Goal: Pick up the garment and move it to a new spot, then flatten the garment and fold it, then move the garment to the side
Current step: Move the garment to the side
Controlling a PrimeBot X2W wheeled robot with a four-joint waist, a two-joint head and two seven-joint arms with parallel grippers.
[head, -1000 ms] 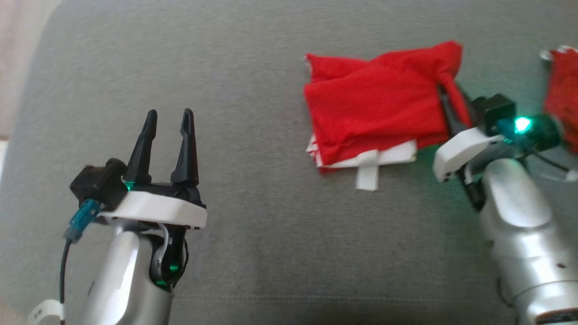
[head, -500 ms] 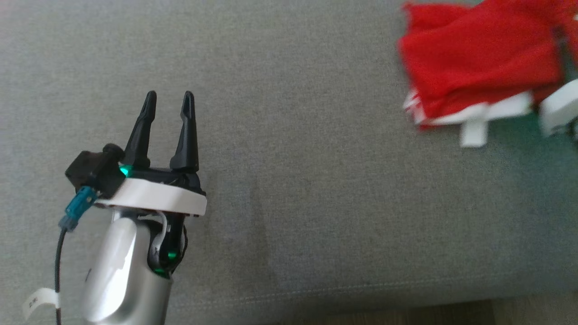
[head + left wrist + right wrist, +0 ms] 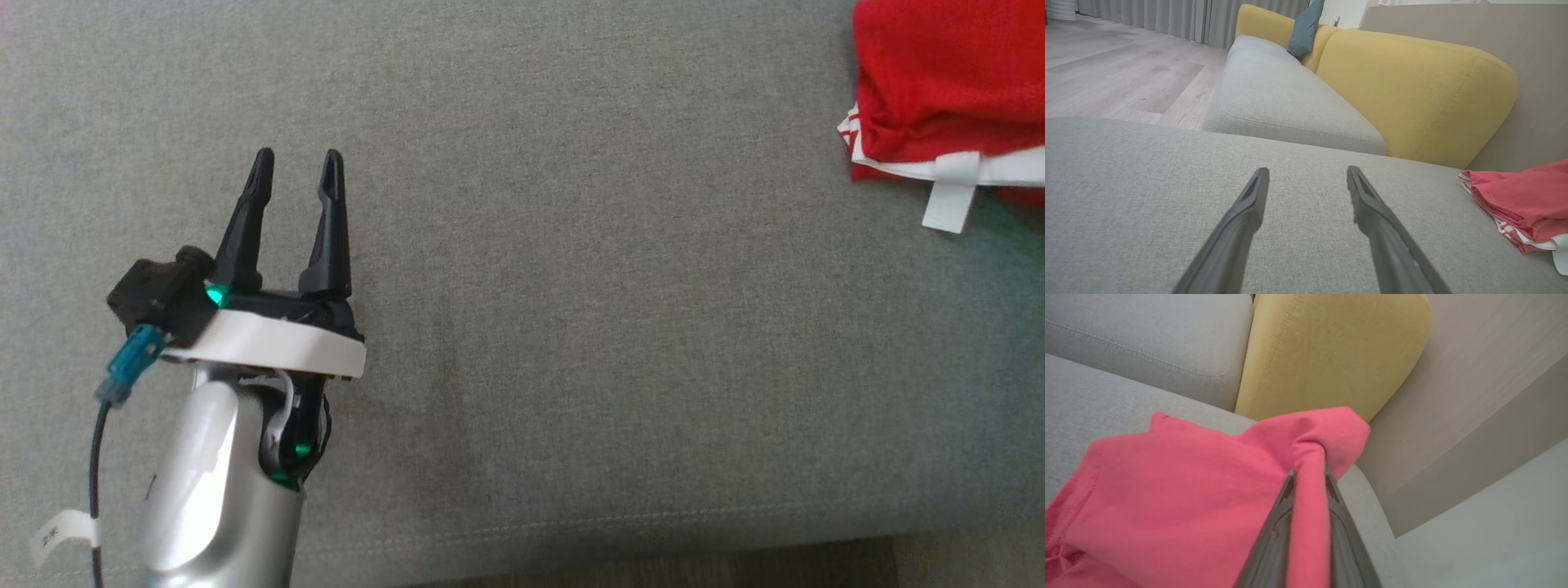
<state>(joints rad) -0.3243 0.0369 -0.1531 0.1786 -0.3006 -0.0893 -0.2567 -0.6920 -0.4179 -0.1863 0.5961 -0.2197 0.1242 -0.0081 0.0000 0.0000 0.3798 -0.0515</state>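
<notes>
I had the right end effector clamped on a thin bunched ridge of the garment, with red cloth squeezed up between its two fingers. The garment lay folded on the grey seat cushion, at the cushion's right end and close to its rounded edge. The left end effector hung over the cushion's left part, its fingers spread with nothing between them, well apart from the garment.

My worry was the grip. A pinch on one small ridge takes only the top layer, so I judged that a pull could drag that layer off and undo the fold beneath it. The ridge could also slip free. With the cushion's edge just beside the pinch, a push too far could tip the bundle off the cushion. The left end effector stood too far away to steady anything.

As for writing, a white strip hung from the garment's near edge, and I read no print on it. A white tag on the left arm's cable bore dark marks too small to read. I saw no brand.
</notes>
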